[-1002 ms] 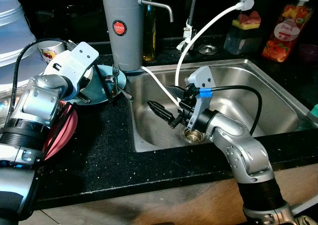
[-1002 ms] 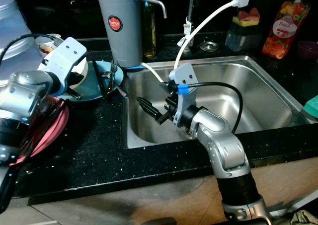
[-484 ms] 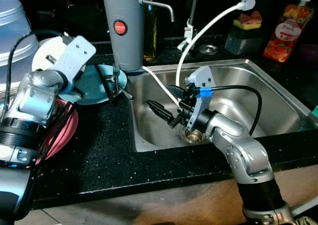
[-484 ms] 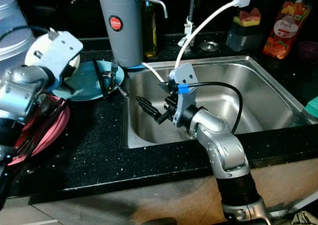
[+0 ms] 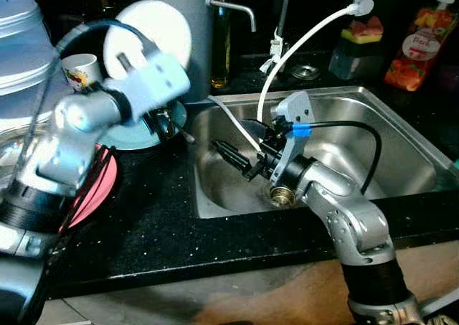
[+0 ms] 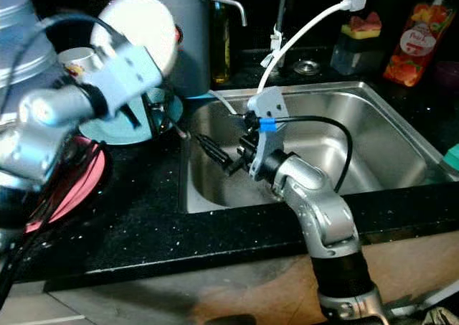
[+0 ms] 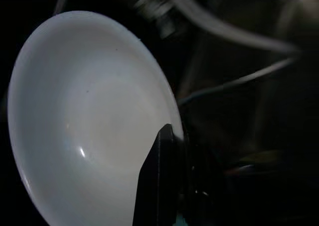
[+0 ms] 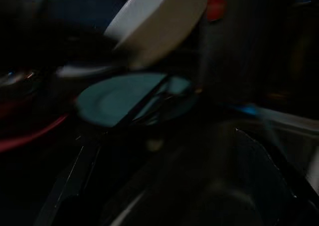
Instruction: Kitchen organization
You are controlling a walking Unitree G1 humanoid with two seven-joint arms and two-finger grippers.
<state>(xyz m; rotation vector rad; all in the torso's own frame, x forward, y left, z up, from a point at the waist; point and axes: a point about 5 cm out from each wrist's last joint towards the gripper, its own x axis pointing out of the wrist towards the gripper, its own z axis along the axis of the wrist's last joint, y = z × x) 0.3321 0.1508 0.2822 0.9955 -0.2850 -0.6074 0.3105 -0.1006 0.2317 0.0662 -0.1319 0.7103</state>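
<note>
My left gripper is shut on the rim of a white bowl and holds it tilted in the air, in front of the grey water dispenser. In the left wrist view one black finger lies over the bowl's edge. Below the bowl, a teal plate with dark utensils rests on the black counter. My right gripper hovers above the steel sink, open with nothing between its fingers, pointing toward the teal plate.
A red plate lies under my left arm, and a printed mug stands behind it. A white hose arcs over the sink. A soap bottle and a sponge holder stand at the back right.
My left arm has lifted the white bowl up from beside the teal plate and swung it right, in front of the dispenser. The right gripper has barely moved.
</note>
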